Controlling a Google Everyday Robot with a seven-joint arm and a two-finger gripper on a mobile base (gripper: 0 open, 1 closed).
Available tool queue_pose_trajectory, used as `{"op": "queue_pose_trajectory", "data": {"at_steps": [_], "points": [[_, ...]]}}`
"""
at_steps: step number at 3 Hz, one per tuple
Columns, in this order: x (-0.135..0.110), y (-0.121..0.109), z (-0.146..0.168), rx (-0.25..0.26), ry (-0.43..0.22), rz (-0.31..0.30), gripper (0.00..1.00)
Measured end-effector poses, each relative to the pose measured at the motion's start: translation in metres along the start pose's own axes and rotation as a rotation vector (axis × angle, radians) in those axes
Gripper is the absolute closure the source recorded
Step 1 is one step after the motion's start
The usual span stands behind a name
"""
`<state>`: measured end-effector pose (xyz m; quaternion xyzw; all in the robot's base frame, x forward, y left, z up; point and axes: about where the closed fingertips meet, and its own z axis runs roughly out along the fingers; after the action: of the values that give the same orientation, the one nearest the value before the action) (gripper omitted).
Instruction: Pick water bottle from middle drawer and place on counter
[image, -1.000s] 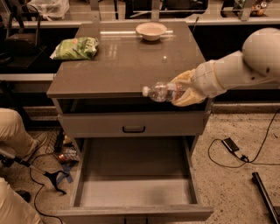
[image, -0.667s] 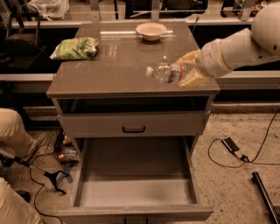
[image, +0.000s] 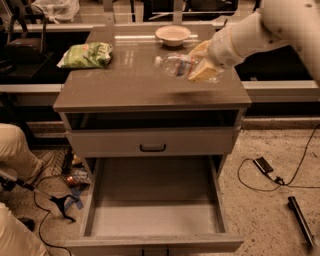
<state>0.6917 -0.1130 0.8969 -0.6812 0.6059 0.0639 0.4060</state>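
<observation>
The water bottle (image: 175, 65), clear with a white cap pointing left, lies sideways in my gripper (image: 200, 67) above the right half of the counter (image: 130, 85). The gripper is shut on the bottle's base end, and my white arm reaches in from the upper right. Whether the bottle touches the counter I cannot tell. The middle drawer (image: 152, 210) is pulled out below, and its pale floor is bare.
A green snack bag (image: 86, 54) lies at the counter's back left and a white bowl (image: 173, 35) at the back middle. A closed drawer front with a black handle (image: 152, 148) sits above the open drawer. A person's legs (image: 17, 155) and cables are on the floor at left.
The gripper has carried the bottle up from the counter's front right edge and back over the counter top, toward the bowl. The drawer stays open.
</observation>
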Motion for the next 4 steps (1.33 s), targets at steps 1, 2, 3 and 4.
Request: {"op": "queue_pose_trajectory", "data": {"at_steps": [1,2,3,4], "points": [[-0.008,-0.018,0.040,-0.061,-0.021,0.083,0.74],[-0.013,-0.024,0.062,-0.098,-0.030,0.116,0.50],[-0.016,-0.027,0.076,-0.126,-0.036,0.133,0.27],[-0.016,-0.030,0.084,-0.138,-0.037,0.147,0.00]]}}
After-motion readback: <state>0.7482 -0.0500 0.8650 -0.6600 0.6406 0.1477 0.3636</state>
